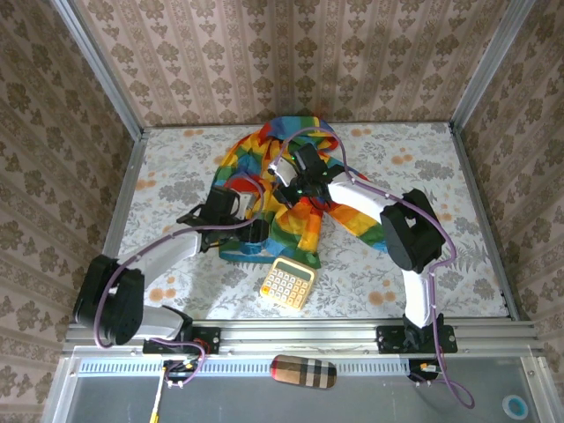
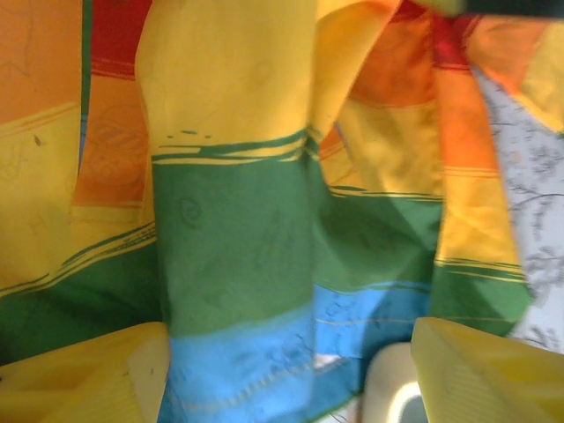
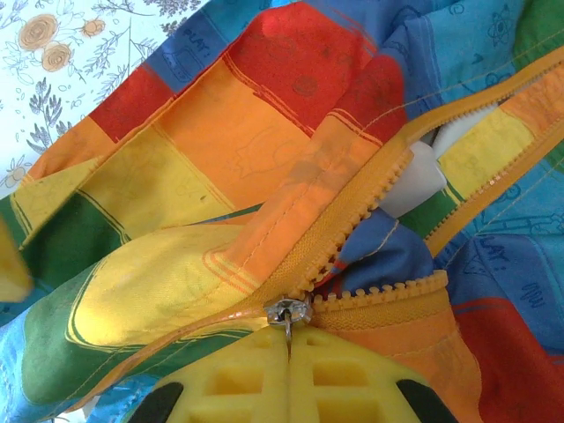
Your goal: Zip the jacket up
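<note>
Jacket lies bunched on the table. My right gripper pinches the zipper pull; teeth gape beyond it, so I judge most zipping remains. Left gripper stands wide, fabric loose between.

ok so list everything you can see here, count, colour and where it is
jacket: one, rainbow stripes, crumpled mid-table towards the far side
zipper: one, orange-yellow, on the jacket, halves apart beyond the slider
calculator: one, yellow, near table edge, in front of the jacket
checked case: one, tan plaid, on the grey ledge below the rail
table: one, pale floral cover
left gripper: one, yellow fingers, open, jacket fabric between them
right gripper: one, yellow fingers, shut on the zipper pull
</note>
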You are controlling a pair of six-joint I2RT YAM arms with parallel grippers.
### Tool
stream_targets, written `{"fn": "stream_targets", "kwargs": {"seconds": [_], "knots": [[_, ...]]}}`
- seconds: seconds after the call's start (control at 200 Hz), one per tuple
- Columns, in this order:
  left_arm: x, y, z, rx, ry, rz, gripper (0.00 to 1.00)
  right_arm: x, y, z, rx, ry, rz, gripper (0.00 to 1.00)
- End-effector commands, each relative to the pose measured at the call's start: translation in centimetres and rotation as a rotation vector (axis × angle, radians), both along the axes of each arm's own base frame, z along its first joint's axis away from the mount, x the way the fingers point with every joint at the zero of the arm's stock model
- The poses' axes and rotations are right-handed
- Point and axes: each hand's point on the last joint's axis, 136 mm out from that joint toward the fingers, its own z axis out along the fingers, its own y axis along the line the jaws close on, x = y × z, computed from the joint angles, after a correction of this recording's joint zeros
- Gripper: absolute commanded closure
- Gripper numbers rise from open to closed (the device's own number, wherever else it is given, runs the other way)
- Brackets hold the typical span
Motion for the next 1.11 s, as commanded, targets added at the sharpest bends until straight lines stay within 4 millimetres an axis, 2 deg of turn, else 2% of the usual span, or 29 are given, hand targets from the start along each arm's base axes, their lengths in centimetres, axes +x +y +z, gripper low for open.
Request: {"fn": "stream_targets", "kwargs": {"seconds": [0.0,0.15,0.22,0.32,0.4,0.45,0.63,0.875,1.1], "knots": [[1.3,0.1,-1.6,0.045,-0.072,0.011,0.26,-1.1,0.6,1.9,0.047,-0.005,0.022,1.0],[1.6,-0.4,-3.8,0.081,-0.066,0.006,0.25,-1.3,0.5,2.1,0.056,-0.001,0.017,1.0],[1.5,-0.7,-4.2,0.09,-0.056,-0.006,0.32,-1.5,0.5,2.2,0.058,0.0,0.017,1.0],[0.9,-0.8,-3.9,0.085,-0.035,-0.011,0.6,-1.5,0.2,2.2,0.048,-0.007,0.003,1.0],[0.2,-0.5,-2.8,0.074,-0.039,-0.011,0.88,-0.9,-0.5,2.0,0.015,-0.019,-0.032,1.0],[-0.5,-0.4,-1.9,0.062,-0.038,-0.017,1.0,-0.7,-0.7,1.9,0.001,-0.025,-0.045,1.0],[-4.1,0.2,0.8,-0.001,0.026,-0.042,1.0,0.6,-1.1,1.5,-0.026,-0.044,-0.076,1.0],[-8.4,0.8,1.3,-0.09,0.18,-0.017,1.0,2.6,-0.5,0.9,-0.028,-0.034,-0.104,1.0],[-10.4,1.9,2.1,-0.103,0.213,0.012,1.0,4.3,0.2,-0.4,-0.039,-0.02,-0.124,1.0]]}}
